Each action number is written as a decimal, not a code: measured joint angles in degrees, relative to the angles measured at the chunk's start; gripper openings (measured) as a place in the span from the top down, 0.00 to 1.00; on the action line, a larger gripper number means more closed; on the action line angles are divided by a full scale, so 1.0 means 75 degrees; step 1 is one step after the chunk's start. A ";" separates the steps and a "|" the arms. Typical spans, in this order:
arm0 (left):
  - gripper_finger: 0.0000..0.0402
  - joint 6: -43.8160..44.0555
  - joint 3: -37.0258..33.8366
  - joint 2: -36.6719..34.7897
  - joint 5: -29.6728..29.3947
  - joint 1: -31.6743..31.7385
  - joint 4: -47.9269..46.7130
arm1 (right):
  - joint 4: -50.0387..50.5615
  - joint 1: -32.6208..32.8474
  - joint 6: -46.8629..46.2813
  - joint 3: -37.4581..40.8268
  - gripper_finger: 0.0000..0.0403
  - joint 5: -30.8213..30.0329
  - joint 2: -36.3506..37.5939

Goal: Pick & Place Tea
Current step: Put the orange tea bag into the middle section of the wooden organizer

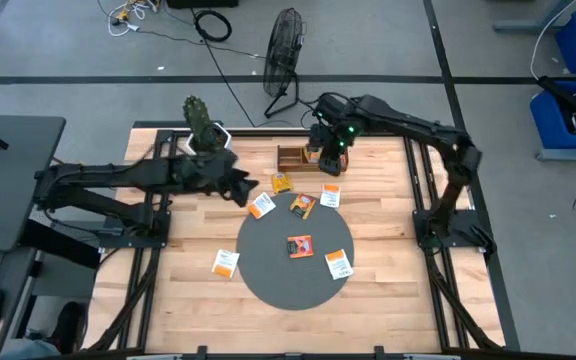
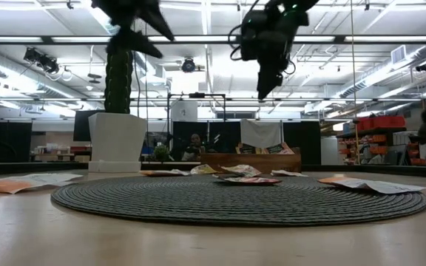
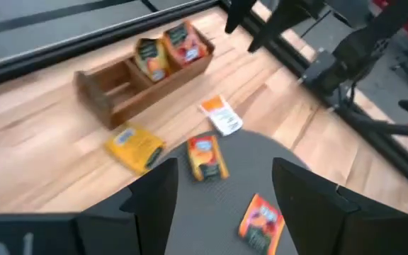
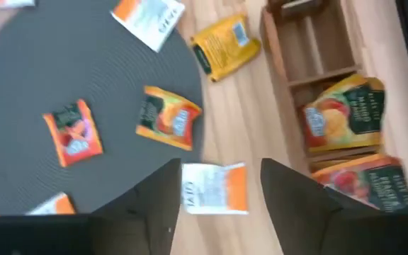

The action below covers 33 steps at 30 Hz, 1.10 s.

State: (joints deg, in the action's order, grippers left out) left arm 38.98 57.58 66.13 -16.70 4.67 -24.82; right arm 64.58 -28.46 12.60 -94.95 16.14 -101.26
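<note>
Wood: the surface (image 1: 388,290) is pale planks, with a round grey mat (image 1: 268,270) in the middle
Right gripper (image 4: 217,185): raised over the brown tray (image 1: 293,157), fingers parted, nothing between them
Left gripper (image 3: 222,184): raised off the mat's far-left edge, fingers apart and empty
Tray: below the right gripper; two sachets (image 4: 342,117) stand in its end compartments, the other compartments bare
White-and-orange sachet (image 4: 214,188): flat on the wood at the mat's rim, directly under the right gripper's open fingers
Yellow sachet (image 3: 134,147): on the wood between the tray and the left gripper
Tea on the mat: two orange sachets (image 3: 205,157) lie ahead of the left gripper
Plant (image 1: 203,125): in a white pot behind the left arm
</note>
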 joint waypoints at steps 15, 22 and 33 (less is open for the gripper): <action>0.42 0.1626 0.0006 0.3206 0.1992 0.0778 0.1539 | -0.2827 0.1418 -0.3436 0.3505 0.55 -0.1051 0.3041; 0.42 0.2282 0.0009 0.4360 0.2699 0.0790 0.2605 | -0.3232 0.1752 -0.3958 0.4173 0.55 -0.1144 0.3548; 0.42 0.2831 0.0006 0.5396 0.2919 0.0790 0.3351 | -0.3588 0.1958 -0.3966 0.4227 0.55 -0.1127 0.3576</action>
State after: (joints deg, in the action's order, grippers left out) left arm 60.22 57.63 106.60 5.19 10.59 0.31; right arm 37.67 -13.78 -17.15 -63.24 7.68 -74.44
